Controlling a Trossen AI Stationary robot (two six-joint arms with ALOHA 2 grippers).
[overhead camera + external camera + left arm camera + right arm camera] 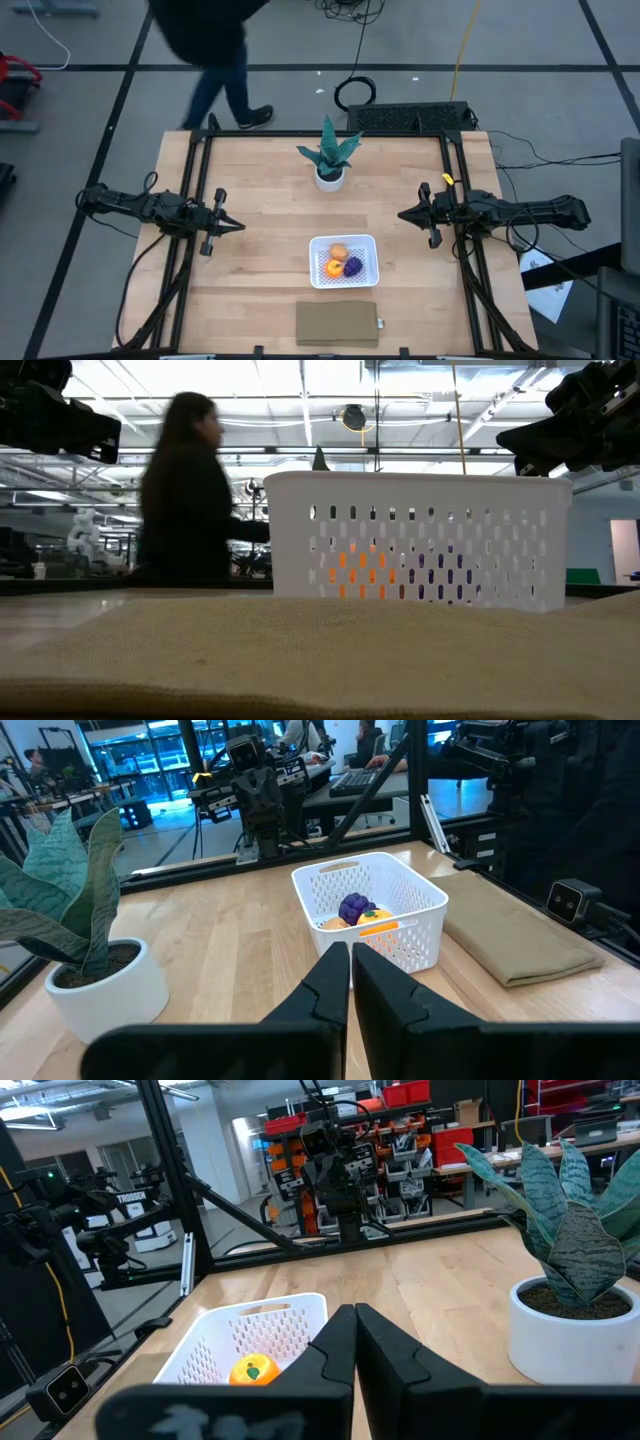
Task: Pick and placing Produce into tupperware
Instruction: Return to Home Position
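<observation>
Wood table (pixel 260 270), white tupperware (pixel 343 285) holding produce (pixel 333 268) (three pieces), olive pad (pixel 337 322) near, left end effector (pixel 232 226) and right end effector (pixel 405 214) closed, empty, person (pixel 215 50) on floor (pixel 500 40) beyond.

3 produce (pixel 342 262) in white tupperware (pixel 368 246)

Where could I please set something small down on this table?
Bare wooden tabletop lies between the left claw and the white perforated plastic basket, running to the front left corner beside the flat olive-brown fabric pad. The strip right of basket and pad, in front of the right claw, is free. The centre line is crowded: green potted plant, basket, pad.
</observation>
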